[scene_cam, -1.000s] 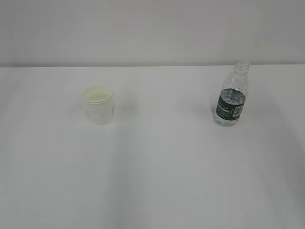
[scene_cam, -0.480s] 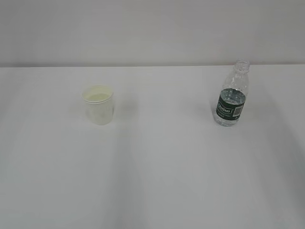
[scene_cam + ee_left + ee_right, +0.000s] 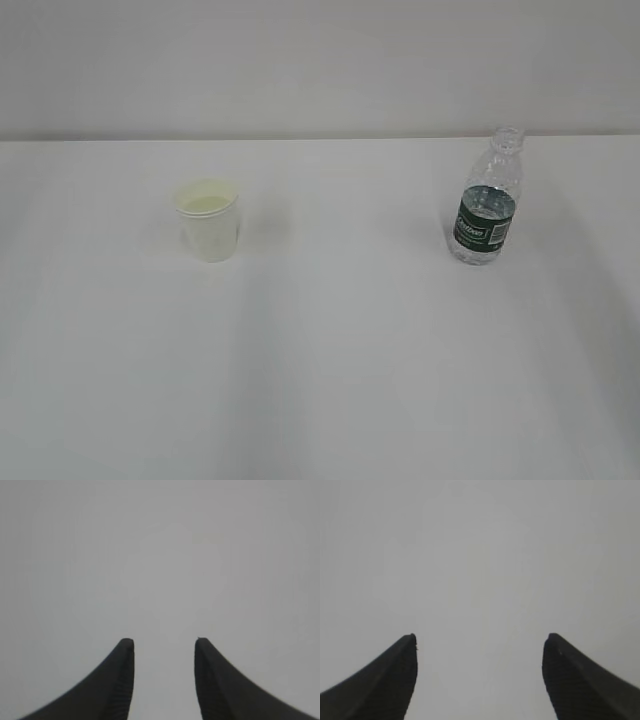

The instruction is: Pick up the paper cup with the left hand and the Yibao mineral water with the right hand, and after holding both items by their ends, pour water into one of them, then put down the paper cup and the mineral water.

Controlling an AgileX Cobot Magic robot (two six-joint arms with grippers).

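The white paper cup [image 3: 208, 220] stands upright on the left of the white table [image 3: 330, 350] in the exterior view. The Yibao mineral water [image 3: 487, 200], a clear uncapped bottle with a dark green label, stands upright on the right. Neither arm appears in the exterior view. In the left wrist view my left gripper [image 3: 164, 641] is open with nothing between its black fingers, only plain grey surface ahead. In the right wrist view my right gripper [image 3: 480, 636] is open wider, also empty. Neither wrist view shows the cup or the bottle.
A pale wall [image 3: 320, 60] rises behind the table's far edge. Nothing else stands on the table besides the cup and the bottle.
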